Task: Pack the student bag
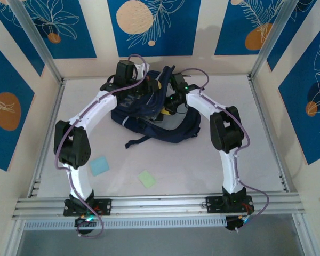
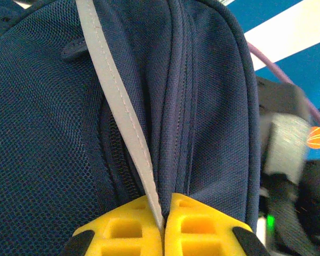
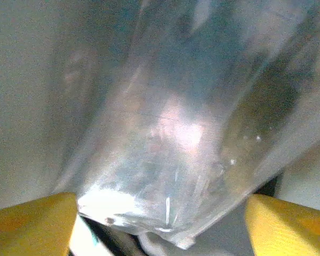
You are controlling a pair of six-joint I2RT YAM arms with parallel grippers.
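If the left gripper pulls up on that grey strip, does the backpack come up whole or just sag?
Likely sags: the backpack lies slumped and creased, so its fabric looks floppy. The grey strip pinched in the left gripper is thin, so it may tent up first. Loose straps trailing on the table would probably drag.

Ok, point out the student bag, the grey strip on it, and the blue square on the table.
student bag (image 1: pixel 144 114), top external view, navy fabric body.
grey strip (image 2: pixel 126 122), left wrist view, mid-length of the strip.
blue square (image 1: pixel 99 166), top external view, its centre.
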